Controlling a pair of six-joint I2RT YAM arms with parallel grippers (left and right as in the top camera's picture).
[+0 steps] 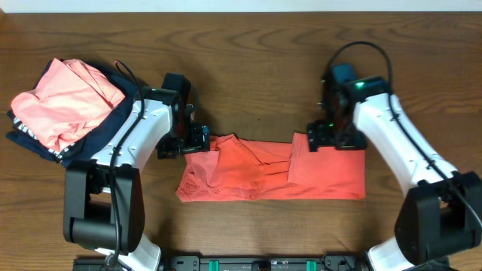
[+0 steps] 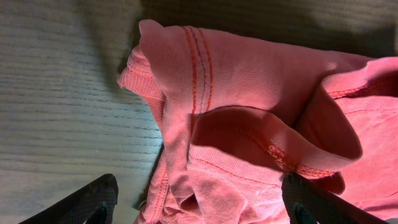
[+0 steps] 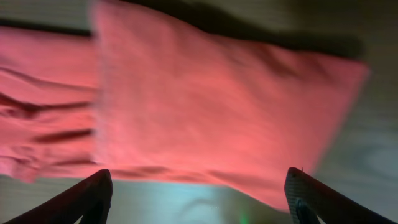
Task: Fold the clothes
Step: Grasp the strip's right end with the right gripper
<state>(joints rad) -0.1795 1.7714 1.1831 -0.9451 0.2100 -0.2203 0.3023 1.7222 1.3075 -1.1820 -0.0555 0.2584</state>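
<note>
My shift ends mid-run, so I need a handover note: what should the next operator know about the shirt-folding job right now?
Left gripper: open, holding nothing, at the upper left end of the coral-red T-shirt.
Right gripper: open, holding nothing, at the shirt's upper right edge.
Shirt: lies mid-table as a long strip, right part smooth, left end rumpled.
Done: folded into a band.
Left: probably tidy the left end, then fold the strip across into a compact packet.
Salmon-pink garment and navy garment are piled at far left.
</note>
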